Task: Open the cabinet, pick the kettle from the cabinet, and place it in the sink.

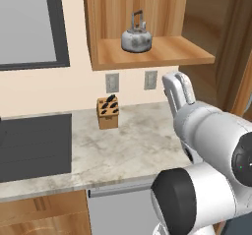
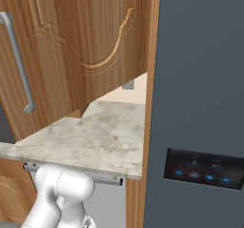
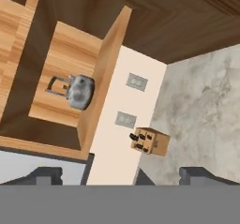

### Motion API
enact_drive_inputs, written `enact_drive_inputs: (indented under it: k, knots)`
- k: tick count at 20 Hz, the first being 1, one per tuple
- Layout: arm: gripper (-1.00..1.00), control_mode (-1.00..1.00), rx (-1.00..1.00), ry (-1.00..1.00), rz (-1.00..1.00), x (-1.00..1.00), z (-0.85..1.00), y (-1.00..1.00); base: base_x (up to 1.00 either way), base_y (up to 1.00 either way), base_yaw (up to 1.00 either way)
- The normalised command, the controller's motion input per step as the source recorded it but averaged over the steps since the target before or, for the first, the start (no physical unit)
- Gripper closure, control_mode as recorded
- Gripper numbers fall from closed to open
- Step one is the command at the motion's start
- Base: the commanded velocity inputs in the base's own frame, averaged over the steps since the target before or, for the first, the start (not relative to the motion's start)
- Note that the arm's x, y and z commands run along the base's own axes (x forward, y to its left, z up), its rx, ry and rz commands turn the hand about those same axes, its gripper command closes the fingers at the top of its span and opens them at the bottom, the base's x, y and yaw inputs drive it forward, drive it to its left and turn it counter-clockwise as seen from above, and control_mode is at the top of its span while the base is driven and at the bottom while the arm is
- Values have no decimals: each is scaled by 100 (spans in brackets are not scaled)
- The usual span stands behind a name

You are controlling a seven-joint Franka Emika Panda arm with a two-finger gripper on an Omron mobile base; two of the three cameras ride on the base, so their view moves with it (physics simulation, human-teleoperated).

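Note:
The cabinet (image 1: 162,52) stands open, its pale wood shelf bare apart from the kettle. The carved door (image 2: 95,31) is swung out, and its silver bar handle (image 2: 19,65) is at the left of the right base view. The silver-grey kettle (image 1: 136,37) sits upright on the shelf with its dark arched handle up. In the rolled hand view the kettle (image 3: 77,91) lies up and to the left of my gripper (image 3: 121,177), well away from it. The gripper is open with nothing between its fingertips (image 3: 44,175). The black sink (image 1: 34,148) is set into the counter at the left.
A wooden knife block (image 1: 108,112) stands on the marble counter (image 1: 133,145) against the wall, below two outlets (image 1: 112,82). A tall dark grey fridge panel (image 2: 200,103) closes off the right side. A window (image 1: 27,22) is above the sink.

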Motion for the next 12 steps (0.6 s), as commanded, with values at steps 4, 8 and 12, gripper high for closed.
enact_drive_inputs:
  k: [4, 8, 12]
  knots:
    - [-100, -100, 18, -1, -15, 35, -4, 3, 0, 0, 0]
    - [-100, -100, 22, -4, -11, 36, -2, 2, 0, 0, 0]
    - [-100, -100, 11, 0, -14, 30, -2, 0, 0, 0, 0]
